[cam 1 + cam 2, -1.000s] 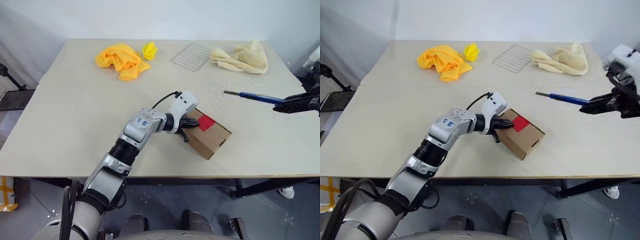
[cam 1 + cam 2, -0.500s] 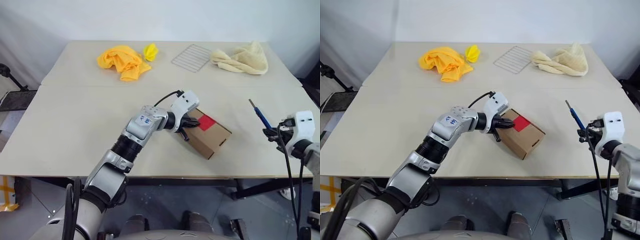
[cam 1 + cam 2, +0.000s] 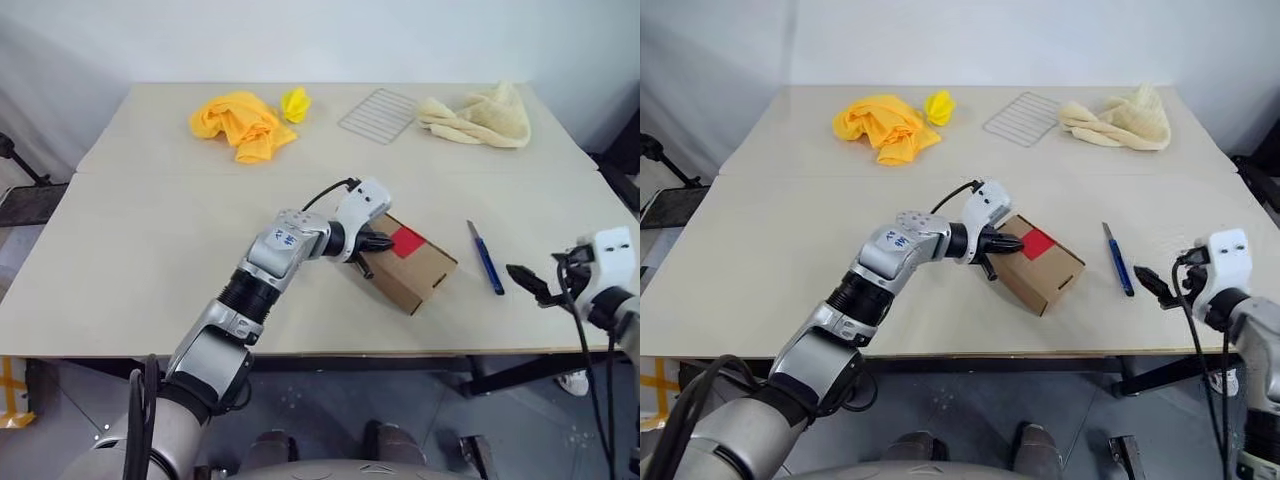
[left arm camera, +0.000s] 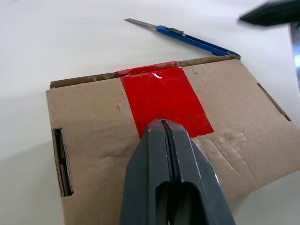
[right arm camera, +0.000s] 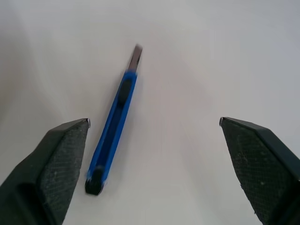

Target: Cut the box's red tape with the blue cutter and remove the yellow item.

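Left end effector (image 4: 164, 129) closed, empty, tips on box (image 3: 420, 275) by red tape (image 4: 164, 101), right end effector (image 5: 152, 129) wide open, empty, cutter (image 3: 486, 258) lying on desk (image 3: 150, 240)

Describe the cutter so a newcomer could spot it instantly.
Start at the brown box near the table's front edge. On the bare tabletop between it and the open right gripper lies the blue cutter: the only slim, pen-like blue thing, with its metal blade out.

Cutter (image 3: 485, 257) right of box (image 3: 405, 265)
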`<state>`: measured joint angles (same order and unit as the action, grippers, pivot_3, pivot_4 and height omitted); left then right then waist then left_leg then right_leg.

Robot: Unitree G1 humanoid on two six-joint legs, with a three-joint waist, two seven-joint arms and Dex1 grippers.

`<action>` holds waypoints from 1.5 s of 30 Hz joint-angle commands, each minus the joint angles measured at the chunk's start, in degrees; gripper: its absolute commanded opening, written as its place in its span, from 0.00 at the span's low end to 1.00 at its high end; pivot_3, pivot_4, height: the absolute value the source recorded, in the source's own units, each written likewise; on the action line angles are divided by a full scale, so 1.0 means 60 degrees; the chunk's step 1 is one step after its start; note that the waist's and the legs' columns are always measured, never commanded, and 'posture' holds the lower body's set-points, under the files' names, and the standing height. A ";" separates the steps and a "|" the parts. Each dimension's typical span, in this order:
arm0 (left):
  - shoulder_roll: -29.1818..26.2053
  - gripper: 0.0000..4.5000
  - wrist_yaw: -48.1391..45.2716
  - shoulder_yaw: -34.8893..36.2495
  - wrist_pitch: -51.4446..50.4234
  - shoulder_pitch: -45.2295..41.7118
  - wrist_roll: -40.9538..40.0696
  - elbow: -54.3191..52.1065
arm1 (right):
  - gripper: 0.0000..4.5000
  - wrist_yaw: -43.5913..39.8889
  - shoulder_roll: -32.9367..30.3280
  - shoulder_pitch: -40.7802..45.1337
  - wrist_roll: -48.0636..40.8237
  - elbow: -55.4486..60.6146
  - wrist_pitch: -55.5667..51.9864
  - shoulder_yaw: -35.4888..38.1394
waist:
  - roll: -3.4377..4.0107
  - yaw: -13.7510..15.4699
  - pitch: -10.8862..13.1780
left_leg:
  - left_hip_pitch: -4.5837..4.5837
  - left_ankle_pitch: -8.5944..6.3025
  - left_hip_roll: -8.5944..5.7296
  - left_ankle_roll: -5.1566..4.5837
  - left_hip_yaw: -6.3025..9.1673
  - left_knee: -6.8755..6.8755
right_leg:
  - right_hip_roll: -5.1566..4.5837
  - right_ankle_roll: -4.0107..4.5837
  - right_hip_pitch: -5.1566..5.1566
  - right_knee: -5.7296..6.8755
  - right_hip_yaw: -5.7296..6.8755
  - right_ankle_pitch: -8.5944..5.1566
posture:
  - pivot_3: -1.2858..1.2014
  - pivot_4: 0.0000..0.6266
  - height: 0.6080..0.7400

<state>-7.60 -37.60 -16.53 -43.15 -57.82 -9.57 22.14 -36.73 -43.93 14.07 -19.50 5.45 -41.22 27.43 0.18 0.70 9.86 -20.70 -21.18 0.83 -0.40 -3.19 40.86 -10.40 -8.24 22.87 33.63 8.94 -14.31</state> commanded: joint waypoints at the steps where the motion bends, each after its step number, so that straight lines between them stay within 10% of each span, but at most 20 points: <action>1: -0.0245 0.00 0.0197 0.0346 -0.0163 0.0096 0.0120 -0.0098 | 0.99 -0.0004 -0.0441 0.0888 -0.0231 0.0313 -0.0210 -0.0325 | 0.0002 -0.0007 0.0002 | 0.0004 0.0000 0.0000 0.0000 0.0001 -0.0006 | 0.0000 0.0000 0.0000 0.0000 0.0000 0.0000 | 0.52 0.24 1.00; 8: -0.0573 0.00 0.0168 0.1888 -0.0897 -0.0243 -0.0854 -0.1076 | 0.86 -0.0619 -0.0261 0.3721 0.0597 -0.2008 0.0883 -0.2792 | 0.0000 -0.0121 0.0031 | -0.0005 0.0001 -0.0004 0.0001 -0.0005 -0.0040 | 0.0000 -0.0001 0.0007 -0.0029 0.0004 0.0000 | 0.52 0.24 1.00; 19: -0.2708 0.00 0.0134 0.1692 -0.4187 0.1932 -0.1519 -0.4206 | 0.00 -0.2298 -0.0004 0.5139 0.2522 -0.5408 0.2635 -0.5820 | 0.0001 -0.0148 0.0031 | -0.0079 0.0004 -0.0011 0.0007 -0.0017 -0.0118 | -0.0001 -0.0006 0.0115 -0.0038 0.0024 0.0001 | 0.52 0.24 1.00; 31: -0.0840 0.00 0.1213 0.1428 -0.4369 0.2688 -0.1894 -0.4679 | 0.00 -0.4407 -0.0498 0.4379 0.1999 -0.2606 0.0530 -0.6044 | -0.0006 0.0106 0.0035 | -0.0085 0.0007 -0.0005 0.0013 -0.0028 -0.0101 | 0.0001 -0.0007 0.0119 -0.0040 0.0020 0.0000 | 0.52 0.24 1.00; 45: -0.0568 0.00 0.1532 0.1444 -0.2855 0.2009 -0.1539 -0.2786 | 0.00 -0.3442 -0.0338 0.2954 0.1104 0.0648 -0.1823 -0.5743 | -0.0006 0.0130 0.0035 | -0.0082 0.0008 -0.0008 0.0013 -0.0041 -0.0093 | -0.0001 -0.0006 0.0118 -0.0039 0.0017 0.0000 | 0.52 0.24 1.00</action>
<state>-11.22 -27.44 -7.26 -62.35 -44.59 -19.11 5.28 -58.27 -45.97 31.78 -11.97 6.69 -51.41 -8.38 0.15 1.48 10.07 -21.19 -21.13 0.78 -0.32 -3.44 40.30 -10.40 -8.27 23.57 33.40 9.04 -14.31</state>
